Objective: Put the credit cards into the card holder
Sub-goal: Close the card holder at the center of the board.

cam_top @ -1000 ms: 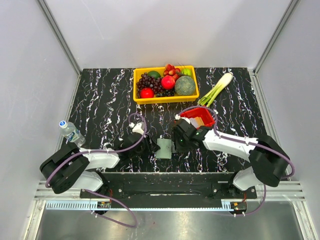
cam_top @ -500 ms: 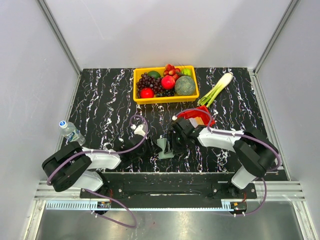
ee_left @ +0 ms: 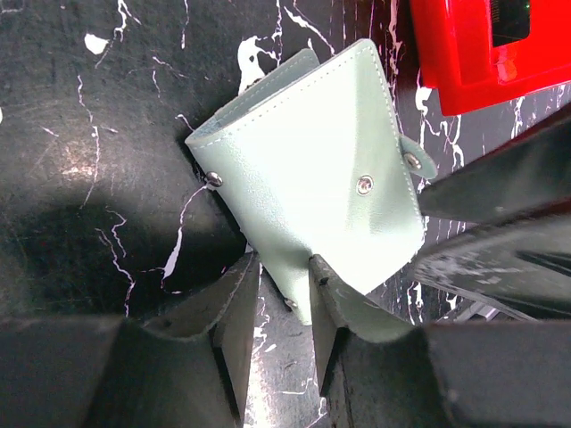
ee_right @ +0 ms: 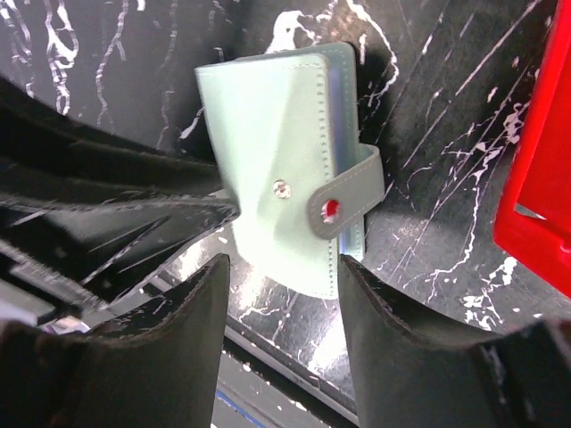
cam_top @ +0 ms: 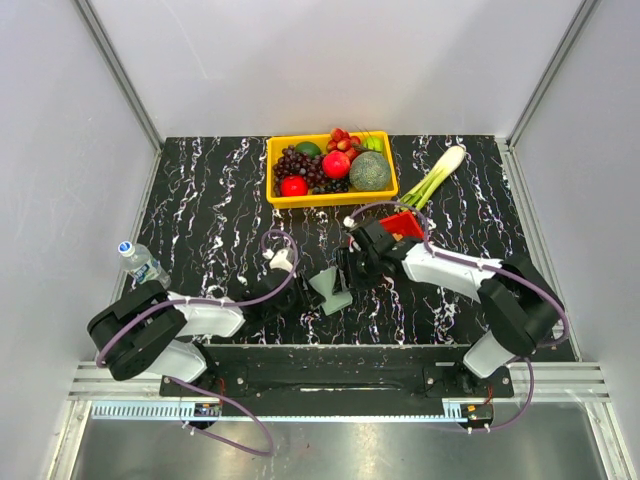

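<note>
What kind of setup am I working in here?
Most likely a lab test cell, not a home: plain white walls on aluminium framing, a black marble-patterned table, and staged props such as a yellow tray of fruit and a water bottle.

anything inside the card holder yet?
Cannot tell. The card holder stands half folded, only its pale green outer cover and snap strap visible; the pockets are hidden. No card edge sticks out.

- A black worktop (cam_top: 210,200) veined with white, like marble, fills the middle of the top view.
- Plain pale grey walls (cam_top: 330,60) enclose it on three sides.
- Aluminium frame posts (cam_top: 118,72) run along the corners.
- A metal rail (cam_top: 330,398) crosses the near edge.
- Even, soft light.
</note>
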You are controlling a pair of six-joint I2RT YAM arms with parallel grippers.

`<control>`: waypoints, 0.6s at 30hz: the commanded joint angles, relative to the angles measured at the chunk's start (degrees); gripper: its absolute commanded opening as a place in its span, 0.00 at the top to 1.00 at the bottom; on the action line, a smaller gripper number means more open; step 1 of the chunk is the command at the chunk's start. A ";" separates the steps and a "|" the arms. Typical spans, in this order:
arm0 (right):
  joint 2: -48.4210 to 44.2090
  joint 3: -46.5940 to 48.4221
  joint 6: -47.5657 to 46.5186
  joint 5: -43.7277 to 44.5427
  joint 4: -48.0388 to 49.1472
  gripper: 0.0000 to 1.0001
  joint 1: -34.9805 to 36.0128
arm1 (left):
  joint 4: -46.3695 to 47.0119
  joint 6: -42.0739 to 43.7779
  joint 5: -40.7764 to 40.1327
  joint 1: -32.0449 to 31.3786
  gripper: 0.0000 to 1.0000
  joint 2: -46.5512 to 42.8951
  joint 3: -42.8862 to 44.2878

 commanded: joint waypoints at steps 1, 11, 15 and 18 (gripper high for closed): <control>-5.23 3.98 -6.24 1.53 -5.28 0.44 0.24 | -3.49 2.08 -2.35 -0.43 0.67 1.18 3.22; -2.61 8.37 -12.66 10.41 -9.86 0.48 0.33 | -7.63 4.54 -3.76 -0.43 0.67 1.80 5.86; -0.85 10.39 -15.12 12.61 -9.86 0.49 2.25 | -8.07 4.81 -3.67 -0.43 0.67 2.15 6.57; 1.00 12.50 -15.91 14.19 -10.92 0.50 4.45 | -8.16 4.89 -3.59 -0.52 0.67 2.15 6.75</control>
